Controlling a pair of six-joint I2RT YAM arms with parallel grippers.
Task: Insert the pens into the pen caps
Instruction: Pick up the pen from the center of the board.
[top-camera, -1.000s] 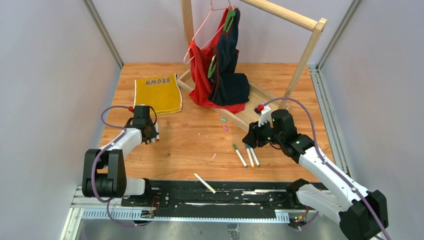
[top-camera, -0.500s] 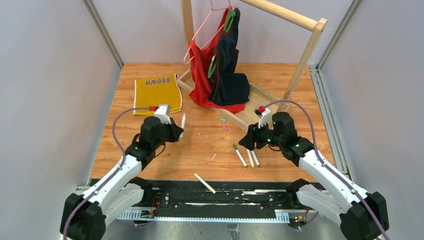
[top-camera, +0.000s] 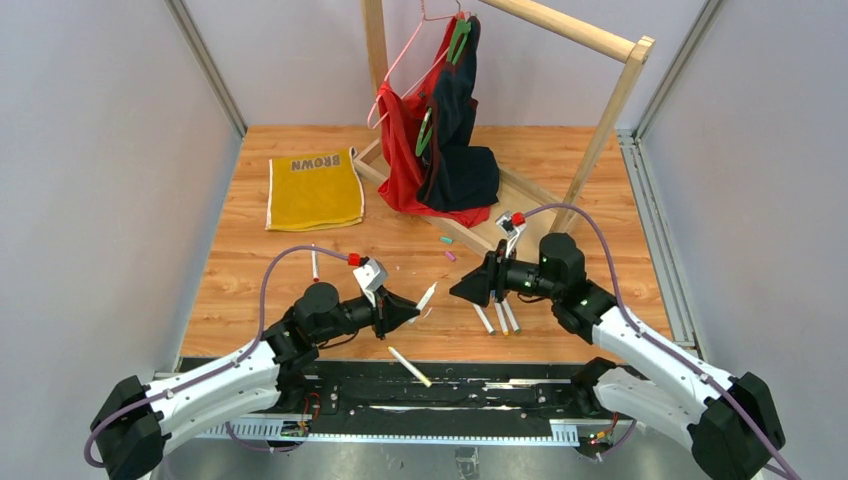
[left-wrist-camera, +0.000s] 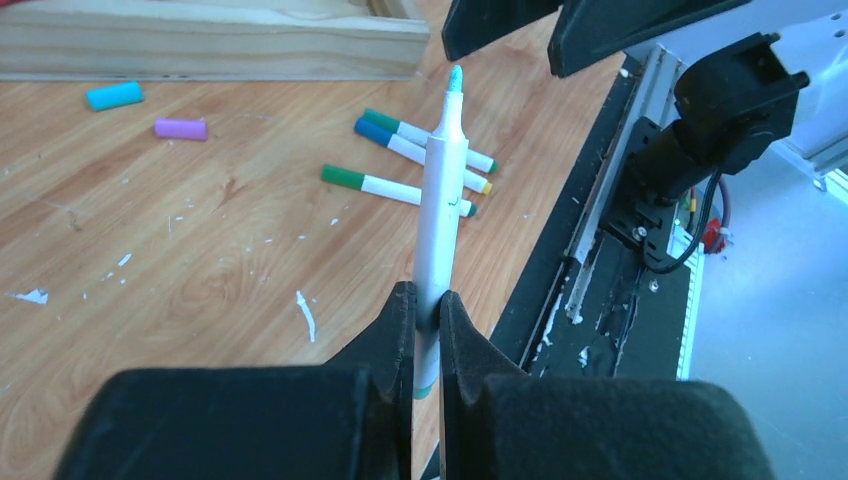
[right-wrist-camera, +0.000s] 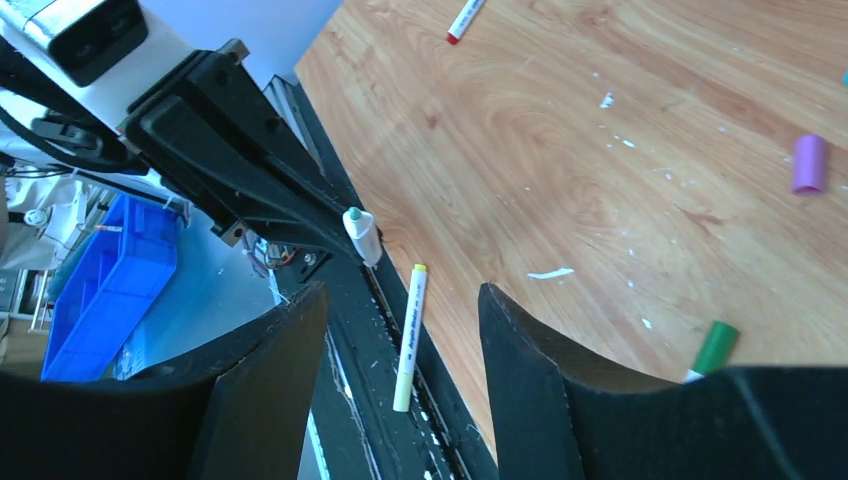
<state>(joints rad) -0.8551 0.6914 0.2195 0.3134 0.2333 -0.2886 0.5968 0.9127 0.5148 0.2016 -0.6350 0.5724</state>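
White arms (top-camera: 215, 382), purple cables (top-camera: 275, 268), black hands (top-camera: 410, 312) (top-camera: 458, 291)

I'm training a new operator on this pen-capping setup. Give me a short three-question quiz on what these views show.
1. True or false: the left gripper is shut on a teal-tipped pen.
2. Fill in: the right gripper stands ____, holding nothing.
3. The purple cap lies: A in the right gripper; B on the table beside the teal cap; C on the held pen's tip.
Key: 1 true; 2 open; 3 B.
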